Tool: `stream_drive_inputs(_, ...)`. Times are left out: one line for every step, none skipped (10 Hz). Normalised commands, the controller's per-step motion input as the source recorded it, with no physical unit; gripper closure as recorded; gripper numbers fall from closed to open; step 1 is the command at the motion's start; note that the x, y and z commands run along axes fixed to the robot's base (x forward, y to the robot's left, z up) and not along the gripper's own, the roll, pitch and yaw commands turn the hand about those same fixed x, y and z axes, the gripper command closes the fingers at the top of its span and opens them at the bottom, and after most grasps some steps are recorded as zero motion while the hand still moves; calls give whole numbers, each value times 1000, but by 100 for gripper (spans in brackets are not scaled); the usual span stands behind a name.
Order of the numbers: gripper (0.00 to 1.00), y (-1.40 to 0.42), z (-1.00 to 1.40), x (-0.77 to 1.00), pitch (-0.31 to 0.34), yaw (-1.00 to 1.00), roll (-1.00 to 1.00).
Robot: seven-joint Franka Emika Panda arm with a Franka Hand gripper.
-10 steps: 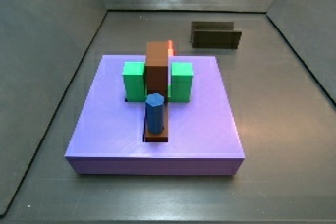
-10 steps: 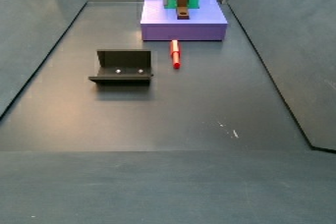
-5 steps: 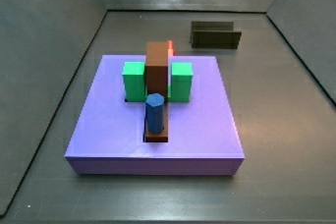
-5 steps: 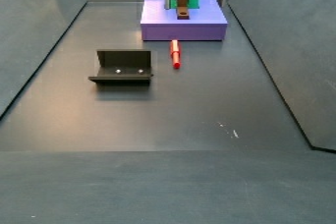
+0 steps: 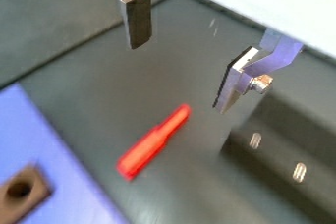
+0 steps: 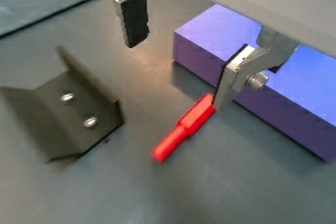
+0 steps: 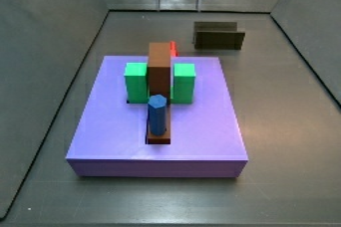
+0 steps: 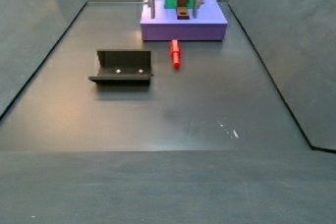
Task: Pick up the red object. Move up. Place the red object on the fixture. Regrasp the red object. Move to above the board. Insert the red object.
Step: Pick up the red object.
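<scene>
Hand [image 6: 184, 48] spread wide, empty, above red object [image 6: 182, 129]; no writing.

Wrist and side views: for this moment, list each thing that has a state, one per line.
gripper: open, empty, above the floor over the red object
red object: lying flat on the floor beside the board, not held
fixture: on the floor, nothing on it
board: flat on the floor, bearing the blocks, bar and peg
blue peg: upright on the board
brown bar: upright between the green blocks
</scene>
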Motion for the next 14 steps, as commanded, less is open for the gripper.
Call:
stream_drive_inputs(0,-351,-706,-6,-120,60,0)
stream_drive_inputs(0,-197,-634,183,-11,103,-21)
stream_drive_inputs(0,-157,-674,0,-90,120,-43)
stream_drive_inputs(0,-214,-474,-11,-150,0,-129)
stream_drive_inputs(0,-237,-369,-46,-193,0,-126)
stream_drive_inputs(0,-331,-266,-14,-223,0,-63)
stream_drive_inputs(0,-297,-271,0,-207,0,-21)
stream_drive_inputs(0,-163,-280,0,-91,0,0)
stream_drive_inputs(0,-60,-260,-34,-49,0,36)
stream_drive_inputs(0,-43,-231,-6,-20,0,80)
stream_drive_inputs(0,-66,-274,-11,-26,0,151)
stream_drive_inputs(0,-126,-277,0,-29,0,187)
stream_drive_inputs(0,-157,-309,-17,0,0,320)
stream_drive_inputs(0,-89,-166,-23,0,0,244)
